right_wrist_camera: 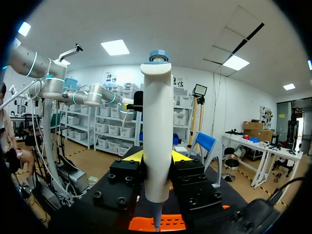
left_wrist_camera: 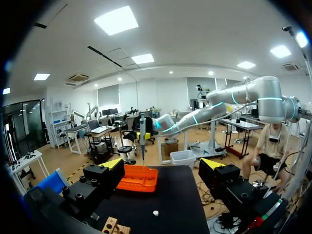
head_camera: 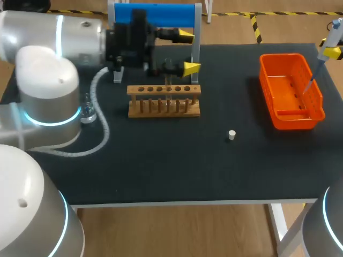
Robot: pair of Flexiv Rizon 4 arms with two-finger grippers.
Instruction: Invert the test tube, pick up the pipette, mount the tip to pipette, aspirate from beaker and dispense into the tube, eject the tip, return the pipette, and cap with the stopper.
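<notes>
My right gripper [right_wrist_camera: 156,158] is shut on a white pipette [right_wrist_camera: 157,122] with a blue top, held upright. In the head view the pipette [head_camera: 332,35] hangs at the far right, its bare nozzle [head_camera: 311,83] pointing down over the orange basket [head_camera: 316,96]. My left gripper [head_camera: 187,52] stands open above the wooden tube rack [head_camera: 163,101], with nothing between its fingers. A clear test tube [head_camera: 168,95] shows faintly in the rack. The white stopper [head_camera: 231,134] lies on the black table. A small glass beaker [head_camera: 87,113] stands beside my left arm.
A blue pipette stand [head_camera: 155,14] rises at the back behind the rack. In the left wrist view the basket [left_wrist_camera: 138,178] and stopper [left_wrist_camera: 155,212] lie ahead of the open gripper [left_wrist_camera: 163,165]. The black table [head_camera: 177,166] has bare surface in front.
</notes>
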